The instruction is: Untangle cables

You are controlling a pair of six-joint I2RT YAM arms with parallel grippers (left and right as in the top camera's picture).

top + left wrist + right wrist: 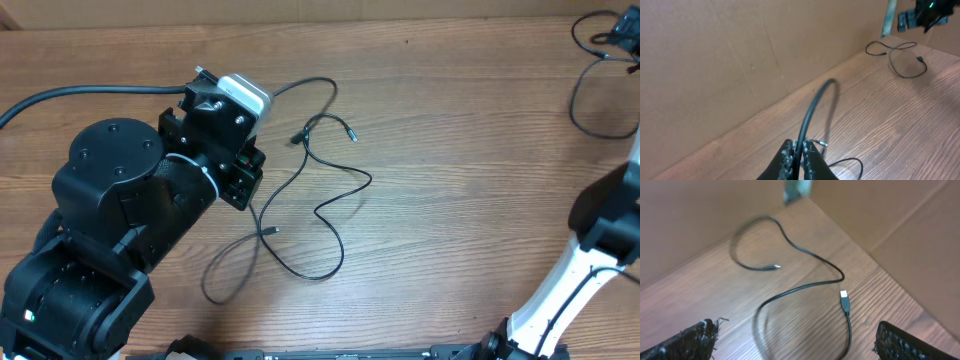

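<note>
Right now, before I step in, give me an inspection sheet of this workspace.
Surface: wooden table.
Job's things: tangled cables mid-table; separate cable with a USB plug at the far right corner.
Clutter: nothing seen.
Grippers: left pincer shut on a strand of the tangled cables; right pincer open over the separate cable.
Cables: thick arm wire runs off the left edge.
Surroundings: cardboard walls.

- Bare counter (470, 190) right of centre: open passage.
- Loose cables (320, 209) sprawl across the middle; another loop (576, 108) lies upper right.
- Left arm (110, 220) fills lower left.
</note>
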